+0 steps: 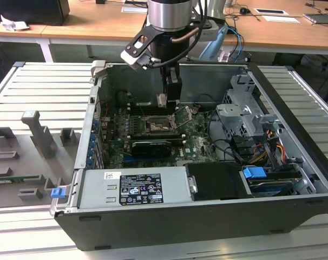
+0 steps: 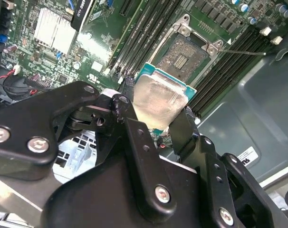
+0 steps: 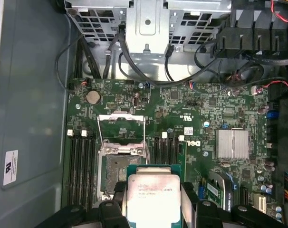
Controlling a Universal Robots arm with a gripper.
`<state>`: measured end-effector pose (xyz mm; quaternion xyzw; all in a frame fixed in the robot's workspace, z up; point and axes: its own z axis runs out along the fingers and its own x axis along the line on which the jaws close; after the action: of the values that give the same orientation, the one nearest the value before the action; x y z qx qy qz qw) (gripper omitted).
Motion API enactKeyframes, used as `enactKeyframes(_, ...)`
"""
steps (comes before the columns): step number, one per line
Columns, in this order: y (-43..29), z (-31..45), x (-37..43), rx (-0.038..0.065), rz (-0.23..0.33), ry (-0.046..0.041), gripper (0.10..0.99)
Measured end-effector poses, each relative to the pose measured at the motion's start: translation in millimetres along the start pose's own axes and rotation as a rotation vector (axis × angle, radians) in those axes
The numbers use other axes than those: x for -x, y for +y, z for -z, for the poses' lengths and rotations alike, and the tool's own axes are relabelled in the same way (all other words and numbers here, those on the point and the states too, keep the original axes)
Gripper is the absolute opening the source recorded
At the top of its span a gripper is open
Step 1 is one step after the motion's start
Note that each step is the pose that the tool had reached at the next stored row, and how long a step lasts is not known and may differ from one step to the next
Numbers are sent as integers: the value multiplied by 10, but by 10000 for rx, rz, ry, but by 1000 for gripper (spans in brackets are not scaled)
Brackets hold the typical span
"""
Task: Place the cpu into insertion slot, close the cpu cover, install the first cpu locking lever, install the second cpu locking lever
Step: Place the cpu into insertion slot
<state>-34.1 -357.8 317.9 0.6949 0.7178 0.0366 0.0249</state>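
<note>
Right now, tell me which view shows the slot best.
The second wrist view: the slot lies open, its dark centre in plain sight. In the first wrist view the cpu covers part of the slot. In the exterior view it sits far off, deep in the case.

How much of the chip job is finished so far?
Some steps look finished. In hand: the gripper is shut on the cpu, holding it above the insertion slot, whose centre is bare. The cpu cover is flipped open. Left: seating the chip, closing the cover and fastening both locking levers.
</note>
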Motion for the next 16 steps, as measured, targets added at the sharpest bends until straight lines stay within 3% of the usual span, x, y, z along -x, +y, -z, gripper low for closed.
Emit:
enactKeyframes(8, 2, -77, 0, -3, -138, -56, 541)
enactKeyframes(16, 18, -88, -1, 0, -258, -65, 541)
